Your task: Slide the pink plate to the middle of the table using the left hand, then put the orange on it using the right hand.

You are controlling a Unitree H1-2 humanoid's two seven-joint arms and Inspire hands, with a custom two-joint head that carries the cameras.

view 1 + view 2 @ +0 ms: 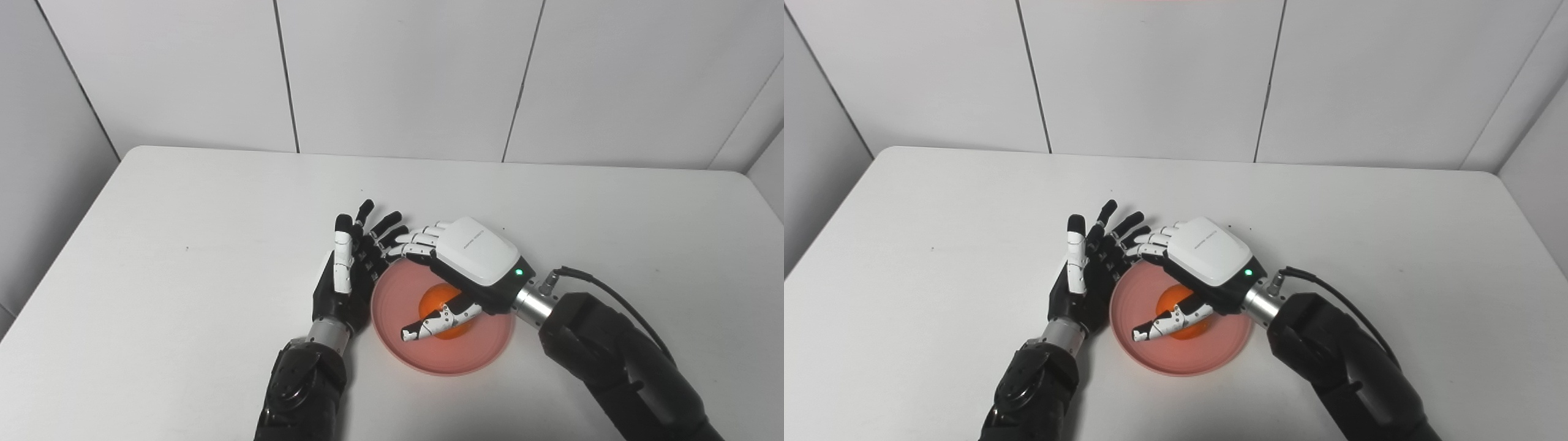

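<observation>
White table [184, 257] fills the frame below grey wall panels [398, 73]; pink plate [441, 358] sits lower centre, holding the orange [436, 301]. Right hand [459, 269] hovers over the orange, fingers outstretched together, gripping nothing. Left hand [349, 269], open and empty, stands against the plate's left rim.

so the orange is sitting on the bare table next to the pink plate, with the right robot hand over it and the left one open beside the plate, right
Not quite. The orange sits inside the pink plate, not on the bare table; the left eye view shows plate rim all around it. The rest holds: the right robot hand is over the orange, and the left robot hand is open beside the plate.
</observation>
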